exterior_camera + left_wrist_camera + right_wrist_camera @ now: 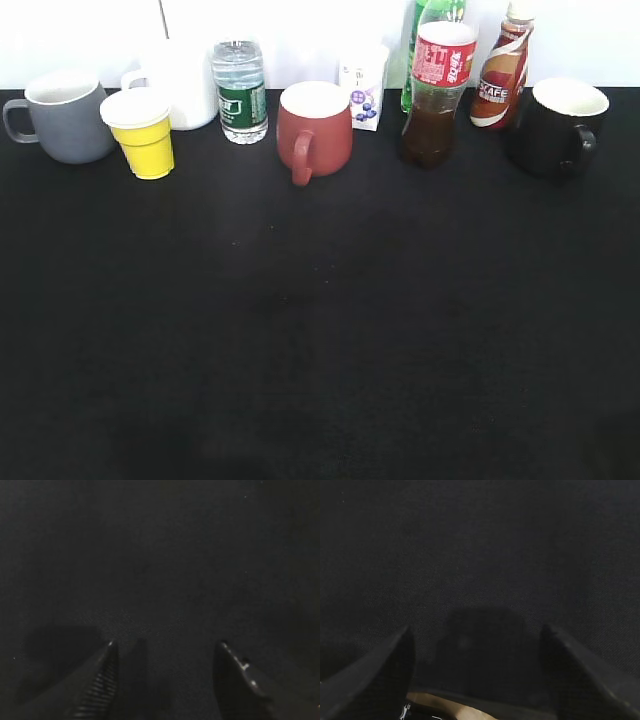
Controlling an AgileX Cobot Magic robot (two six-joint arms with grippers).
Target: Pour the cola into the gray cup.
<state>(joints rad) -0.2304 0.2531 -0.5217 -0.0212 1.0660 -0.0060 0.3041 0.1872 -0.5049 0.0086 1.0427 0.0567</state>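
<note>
Along the far edge of the black table (320, 340) stand five cups and four bottles, plus one small white carton (364, 92). The cups are the gray cup (66, 116) at far left, a white mug (180, 84), a yellow paper cup (143, 132), a red mug (314, 128) and a black mug (558, 126) at far right. The bottles are a water bottle (240, 92), the cola (436, 92), a green bottle (428, 20) behind it and a coffee bottle (503, 70). The cola stands upright right of centre, long axis vertical, neck up. The gray cup is upright too, mouth up, handle pointing left. Both are well apart. The left gripper (165, 652) and right gripper (476, 637) each show fingers spread over bare cloth, grasping nothing.
</note>
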